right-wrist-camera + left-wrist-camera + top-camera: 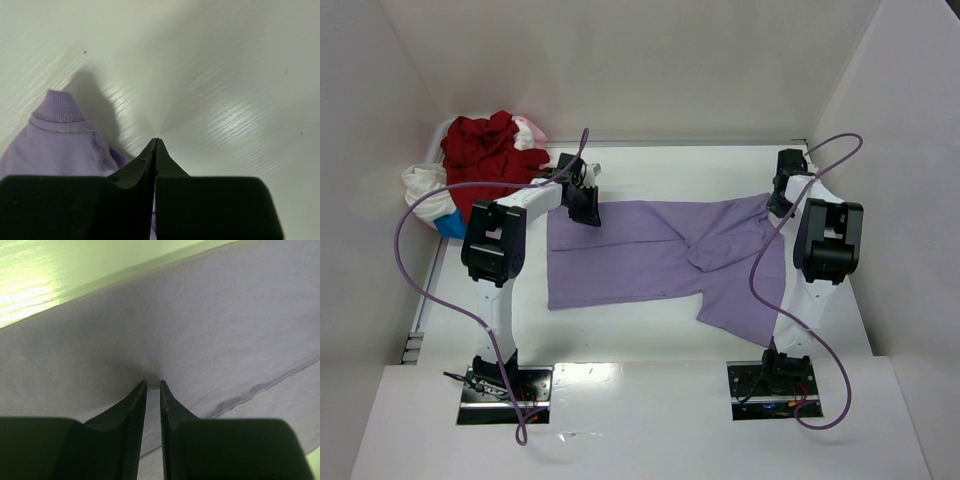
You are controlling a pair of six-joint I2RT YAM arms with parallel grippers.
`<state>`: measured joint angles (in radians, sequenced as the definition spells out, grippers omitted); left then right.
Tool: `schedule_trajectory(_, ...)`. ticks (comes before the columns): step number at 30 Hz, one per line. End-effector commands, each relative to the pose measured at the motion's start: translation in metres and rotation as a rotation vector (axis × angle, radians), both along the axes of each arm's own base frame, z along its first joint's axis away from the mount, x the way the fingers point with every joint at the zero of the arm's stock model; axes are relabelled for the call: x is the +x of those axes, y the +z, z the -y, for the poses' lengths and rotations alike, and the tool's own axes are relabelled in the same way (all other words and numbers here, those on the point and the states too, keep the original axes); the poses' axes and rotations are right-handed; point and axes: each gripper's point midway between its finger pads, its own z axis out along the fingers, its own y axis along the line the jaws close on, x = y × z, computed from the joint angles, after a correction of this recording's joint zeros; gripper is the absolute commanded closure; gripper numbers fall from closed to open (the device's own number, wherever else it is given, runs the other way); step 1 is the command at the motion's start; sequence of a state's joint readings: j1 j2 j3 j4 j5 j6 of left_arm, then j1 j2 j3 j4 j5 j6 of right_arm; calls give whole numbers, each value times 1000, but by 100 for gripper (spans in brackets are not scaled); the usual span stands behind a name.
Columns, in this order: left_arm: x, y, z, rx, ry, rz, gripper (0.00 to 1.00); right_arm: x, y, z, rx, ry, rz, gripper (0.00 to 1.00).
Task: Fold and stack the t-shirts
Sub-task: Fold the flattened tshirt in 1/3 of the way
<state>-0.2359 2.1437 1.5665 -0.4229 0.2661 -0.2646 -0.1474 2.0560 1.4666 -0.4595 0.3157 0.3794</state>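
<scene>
The lavender t-shirt lies spread across the middle of the table, with its right part folded over and rumpled. My left gripper sits at the shirt's far left edge. Its fingers are nearly together, pinching a pucker of lavender cloth. My right gripper is at the shirt's far right corner. Its fingers are pressed together, tips over bare table, with a sliver of purple showing between them low down. A ribbed hem of the shirt lies just left of them. The red t-shirt, the white one and the pink one are heaped at the back left.
White walls close in the table at the back and on both sides. A small blue item peeks out under the heap. Purple cables loop from both arms above the table. The arm bases stand at the near edge.
</scene>
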Motion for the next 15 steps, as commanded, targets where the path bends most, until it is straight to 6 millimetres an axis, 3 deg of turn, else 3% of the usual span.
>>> schedule_trajectory(1,-16,-31,-2,38,-20,-85,75,14,23,9,-49,7,60,100)
schedule_trajectory(2,-16,-31,-2,38,-20,-85,75,17,20,2,-10,31,59,98)
schedule_trajectory(5,-16,-31,-2,41,-28,-82,75,19,27,-15,69,72,100,81)
schedule_trajectory(6,-15,-31,-4,49,-24,-80,75,16,29,-17,78,78,103,63)
schedule_trajectory(7,-15,-31,-4,49,-24,-80,75,18,41,-25,81,97,135,56)
schedule_trajectory(9,-15,-31,-4,49,-24,-80,75,10,43,-37,109,125,136,44)
schedule_trajectory(10,-15,-31,-4,49,-24,-80,75,10,56,-40,121,129,173,41)
schedule_trajectory(15,-16,-31,-2,41,-28,-82,75,-6,64,-51,161,139,214,35)
